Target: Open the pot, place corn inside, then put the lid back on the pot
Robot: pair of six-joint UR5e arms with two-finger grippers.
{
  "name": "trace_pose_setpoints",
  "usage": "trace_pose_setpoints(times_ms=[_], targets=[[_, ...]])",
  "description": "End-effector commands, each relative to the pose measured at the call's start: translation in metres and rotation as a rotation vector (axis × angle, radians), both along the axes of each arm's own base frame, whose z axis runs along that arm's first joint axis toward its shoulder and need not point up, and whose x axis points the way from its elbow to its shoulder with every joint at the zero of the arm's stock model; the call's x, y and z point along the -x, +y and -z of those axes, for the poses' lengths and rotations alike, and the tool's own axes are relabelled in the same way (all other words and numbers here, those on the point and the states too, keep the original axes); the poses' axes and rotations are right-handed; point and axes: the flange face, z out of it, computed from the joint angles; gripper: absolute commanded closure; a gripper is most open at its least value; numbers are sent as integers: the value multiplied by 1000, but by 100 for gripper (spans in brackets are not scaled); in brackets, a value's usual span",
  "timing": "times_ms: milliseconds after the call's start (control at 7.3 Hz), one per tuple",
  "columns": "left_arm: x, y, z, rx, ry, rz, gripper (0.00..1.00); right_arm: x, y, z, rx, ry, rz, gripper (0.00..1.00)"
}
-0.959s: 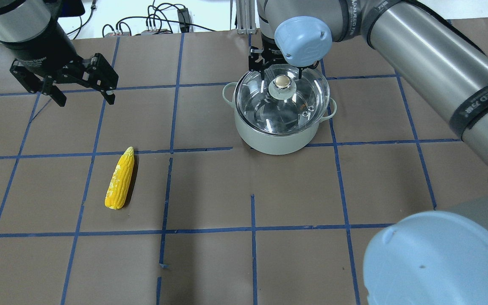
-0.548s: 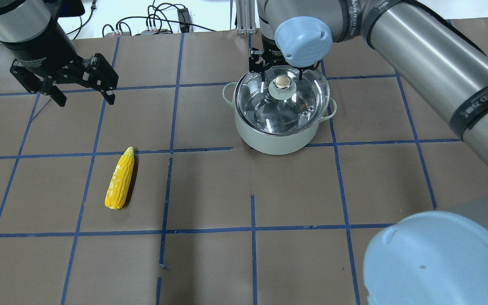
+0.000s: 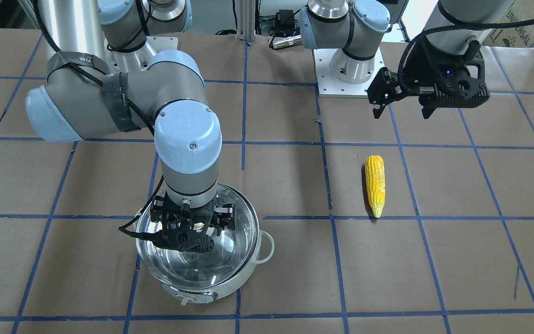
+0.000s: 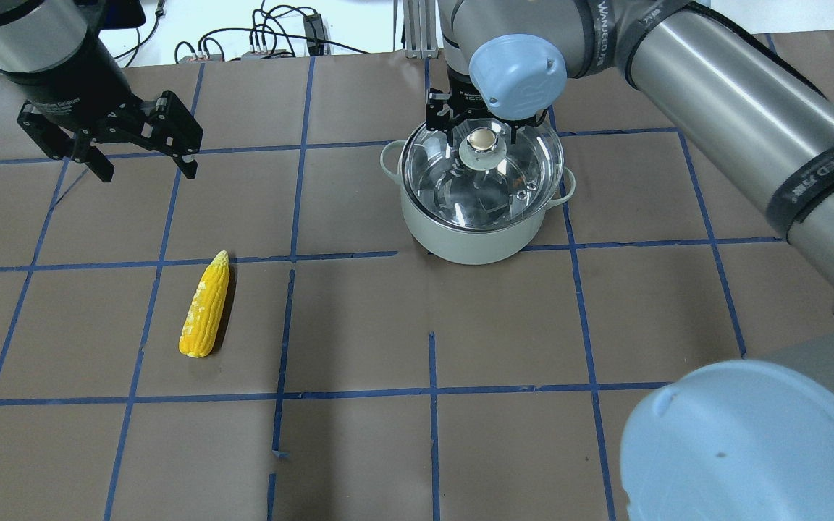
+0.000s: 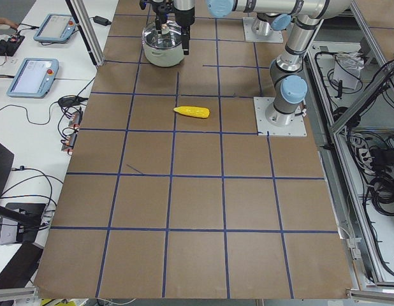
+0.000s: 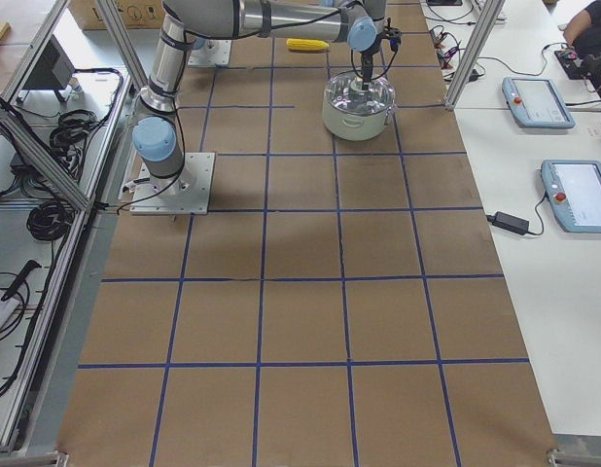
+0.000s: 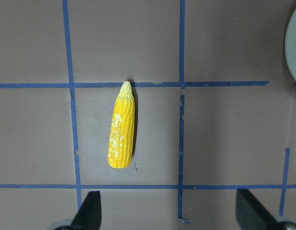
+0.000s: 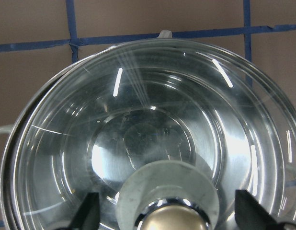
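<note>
R gripper (image 4: 482,130) is open wide, fingers either side of the knob (image 4: 483,140), not gripping it. Lid (image 4: 460,189) sits on pot (image 4: 464,244). L gripper (image 4: 145,169) is open, empty, above table (image 4: 359,325). Corn (image 4: 205,305) lies flat on table, well apart from pot.

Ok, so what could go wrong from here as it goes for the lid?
1. The knob is small and rounded. The open right claw straddles it, so a shallow or off-centre close may slip and drop the glass lid.
2. Nothing steadies the pot: the left claw hangs open well off to the side, so a tilted pull on the lid might drag or tip the pot.
</note>
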Motion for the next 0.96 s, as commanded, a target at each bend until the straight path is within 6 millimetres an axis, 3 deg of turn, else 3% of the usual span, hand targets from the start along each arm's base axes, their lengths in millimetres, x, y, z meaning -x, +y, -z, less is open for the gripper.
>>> trace_pose_setpoints(times_ms=[0, 274, 411, 822], targets=[[0, 0, 0, 0, 0, 0, 0, 0, 0, 3, -5, -2, 0, 11], [0, 0, 0, 0, 0, 0, 0, 0, 2, 2, -21, 1, -1, 52], [0, 0, 0, 0, 0, 0, 0, 1, 2, 0, -29, 3, 0, 60], [0, 0, 0, 0, 0, 0, 0, 3, 5, -8, -46, 5, 0, 73]])
